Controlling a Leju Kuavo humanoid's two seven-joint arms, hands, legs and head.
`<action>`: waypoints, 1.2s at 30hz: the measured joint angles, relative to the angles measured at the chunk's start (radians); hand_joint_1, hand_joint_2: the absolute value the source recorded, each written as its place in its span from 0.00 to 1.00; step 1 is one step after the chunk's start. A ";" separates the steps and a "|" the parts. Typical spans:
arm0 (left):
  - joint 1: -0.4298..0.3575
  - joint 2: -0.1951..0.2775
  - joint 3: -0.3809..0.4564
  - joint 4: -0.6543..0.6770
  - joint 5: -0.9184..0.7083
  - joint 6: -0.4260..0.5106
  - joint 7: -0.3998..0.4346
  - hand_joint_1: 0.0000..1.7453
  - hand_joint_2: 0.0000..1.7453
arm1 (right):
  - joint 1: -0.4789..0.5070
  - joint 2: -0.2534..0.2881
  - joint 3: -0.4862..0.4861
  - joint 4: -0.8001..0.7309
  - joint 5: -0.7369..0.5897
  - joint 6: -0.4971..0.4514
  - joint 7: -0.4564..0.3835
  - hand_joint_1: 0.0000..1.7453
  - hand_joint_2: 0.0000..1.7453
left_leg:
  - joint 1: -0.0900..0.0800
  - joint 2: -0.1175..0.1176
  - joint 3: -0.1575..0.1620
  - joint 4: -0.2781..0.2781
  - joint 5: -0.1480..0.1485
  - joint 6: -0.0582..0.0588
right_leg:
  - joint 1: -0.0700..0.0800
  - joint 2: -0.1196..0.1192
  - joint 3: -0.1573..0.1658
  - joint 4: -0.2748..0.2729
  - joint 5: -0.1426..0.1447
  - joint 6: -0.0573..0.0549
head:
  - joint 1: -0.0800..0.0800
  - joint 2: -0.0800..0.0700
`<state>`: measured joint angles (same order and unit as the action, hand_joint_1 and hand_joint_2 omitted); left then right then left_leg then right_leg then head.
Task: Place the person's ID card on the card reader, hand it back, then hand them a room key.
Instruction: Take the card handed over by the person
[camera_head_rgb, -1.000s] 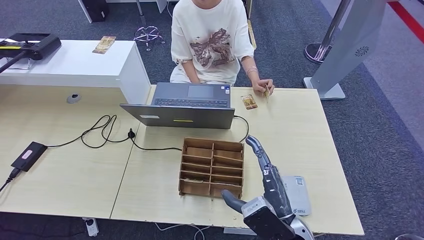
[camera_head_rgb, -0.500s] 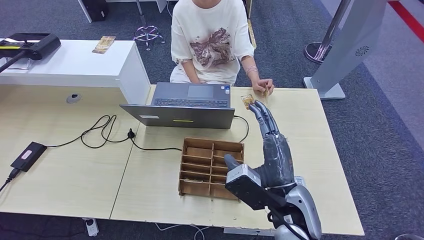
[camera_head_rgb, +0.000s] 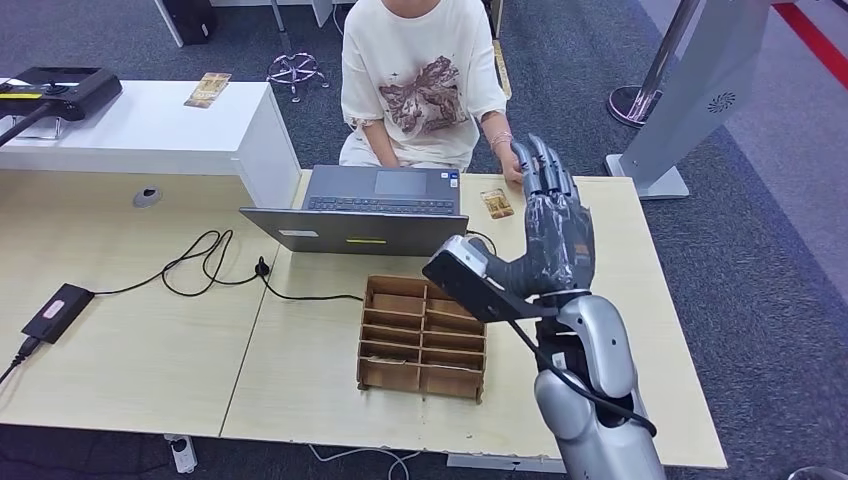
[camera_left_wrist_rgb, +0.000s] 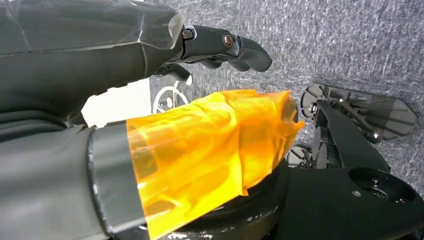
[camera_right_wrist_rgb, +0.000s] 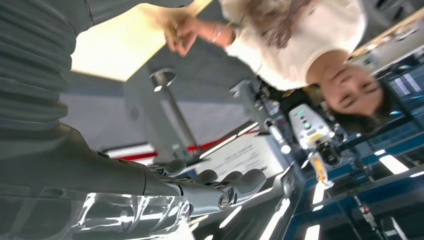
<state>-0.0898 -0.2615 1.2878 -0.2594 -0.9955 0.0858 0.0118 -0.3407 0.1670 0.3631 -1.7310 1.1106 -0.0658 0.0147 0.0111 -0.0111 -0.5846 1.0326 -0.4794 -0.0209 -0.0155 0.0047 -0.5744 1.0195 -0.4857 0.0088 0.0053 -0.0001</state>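
My right hand (camera_head_rgb: 552, 215) is raised above the table's far edge, open, with its fingers stretched toward the seated person (camera_head_rgb: 420, 80). In the right wrist view its fingers (camera_right_wrist_rgb: 210, 192) are straight and hold nothing. There the person's hand (camera_right_wrist_rgb: 184, 33) pinches a small card over the table edge. A brown-patterned card (camera_head_rgb: 497, 203) lies on the table beside the laptop. My left hand (camera_left_wrist_rgb: 150, 65) hangs over the floor, fingers loosely curved, holding nothing. A wooden slotted box (camera_head_rgb: 425, 335) stands in front of me.
An open laptop (camera_head_rgb: 380, 205) sits between me and the person. A black device (camera_head_rgb: 57, 312) with cables (camera_head_rgb: 205, 262) lies at the left. A white counter (camera_head_rgb: 150, 125) with another card (camera_head_rgb: 208, 88) stands at the back left, and a grey stand (camera_head_rgb: 690, 90) at the right.
My right arm has risen from the table's front edge and reached forward to the person's hand. It now covers the white device that lay at the front right.
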 joint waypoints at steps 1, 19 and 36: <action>0.000 0.002 -0.003 0.000 -0.005 -0.002 0.000 0.00 0.00 | -0.035 0.001 -0.007 0.027 0.023 0.004 0.014 0.00 1.00 | 0.000 0.000 0.000 0.000 0.000 0.000 | 0.000 0.000 0.000 0.000 0.000 0.000 | 0.000 0.000; -0.001 0.033 -0.046 0.000 -0.073 -0.026 0.011 0.00 0.00 | -0.382 0.018 -0.190 0.421 0.319 0.040 0.130 0.00 1.00 | 0.000 -0.001 -0.001 0.000 0.001 0.000 | 0.000 -0.001 -0.001 0.000 0.000 0.000 | 0.000 0.000; -0.002 0.045 -0.058 0.000 -0.088 -0.029 0.023 0.00 0.00 | -0.505 0.018 -0.381 0.708 0.397 0.018 0.157 0.09 1.00 | 0.000 0.000 -0.001 0.001 0.001 0.000 | 0.000 0.000 -0.001 0.000 0.001 0.000 | 0.000 0.000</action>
<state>-0.0916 -0.2167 1.2299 -0.2594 -1.0835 0.0568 0.0343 -0.8455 0.1854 -0.0183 -1.0227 1.5075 -0.0476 0.1713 0.0110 -0.0116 -0.5856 1.0333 -0.4788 -0.0208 -0.0155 0.0042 -0.5757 1.0195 -0.4846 0.0088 0.0053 -0.0001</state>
